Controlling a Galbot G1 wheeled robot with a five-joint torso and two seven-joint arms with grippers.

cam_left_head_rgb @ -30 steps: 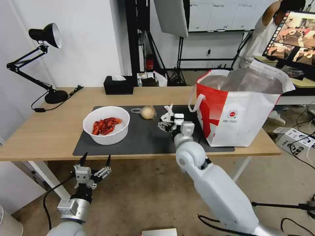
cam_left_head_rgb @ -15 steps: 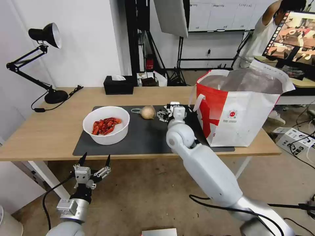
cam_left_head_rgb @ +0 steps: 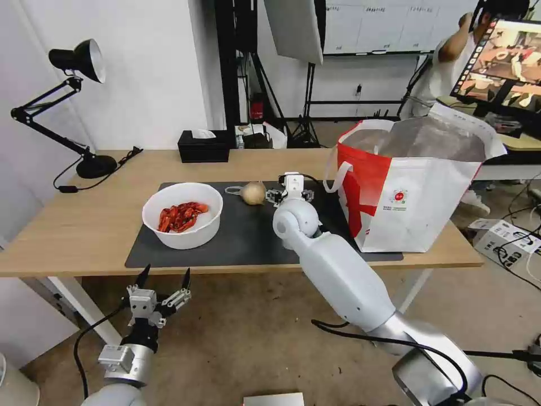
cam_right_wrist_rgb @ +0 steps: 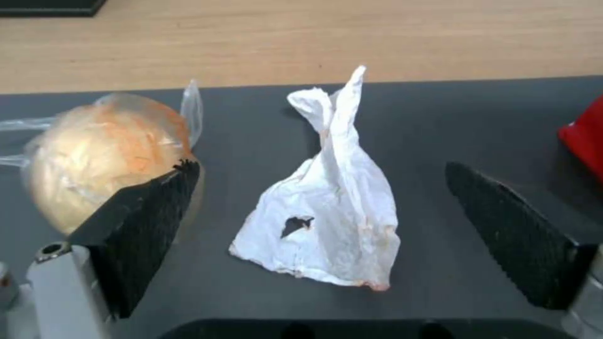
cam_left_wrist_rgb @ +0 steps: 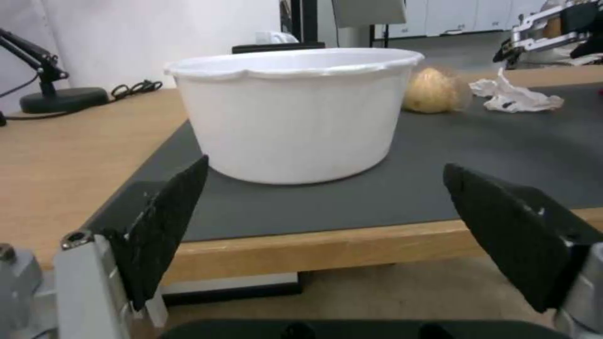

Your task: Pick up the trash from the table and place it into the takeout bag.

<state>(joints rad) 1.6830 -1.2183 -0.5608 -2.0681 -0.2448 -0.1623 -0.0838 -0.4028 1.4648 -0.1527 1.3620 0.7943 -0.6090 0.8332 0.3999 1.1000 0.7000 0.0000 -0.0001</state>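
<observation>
On the dark mat [cam_left_head_rgb: 253, 239] of the table [cam_left_head_rgb: 84, 225], crumpled white tissue [cam_right_wrist_rgb: 333, 226] lies between the spread fingers of my open right gripper [cam_left_head_rgb: 290, 192] [cam_right_wrist_rgb: 320, 172], which touches nothing. A plastic-wrapped beige ball [cam_left_head_rgb: 253, 193] [cam_right_wrist_rgb: 101, 155] sits just beside it, behind one finger [cam_right_wrist_rgb: 144, 221]. The white bowl [cam_left_head_rgb: 186, 239] [cam_left_wrist_rgb: 295, 113] of red crayfish shells stands on the mat's left part. The white-and-red takeout bag [cam_left_head_rgb: 417, 192] stands open at the right. In front of the table's front edge my left gripper [cam_left_head_rgb: 165, 272] [cam_left_wrist_rgb: 325, 168] is held open, facing the bowl.
A black tissue box [cam_left_head_rgb: 204, 146] sits at the table's back edge, and a black desk lamp [cam_left_head_rgb: 96, 166] stands at the back left. The bag's red corner [cam_right_wrist_rgb: 584, 136] lies close to the right gripper. A monitor [cam_left_head_rgb: 501, 56] stands behind the bag.
My right arm has stretched forward and leftward, carrying the open gripper deeper over the mat to the tissue by the ball. The left arm has stayed still.
</observation>
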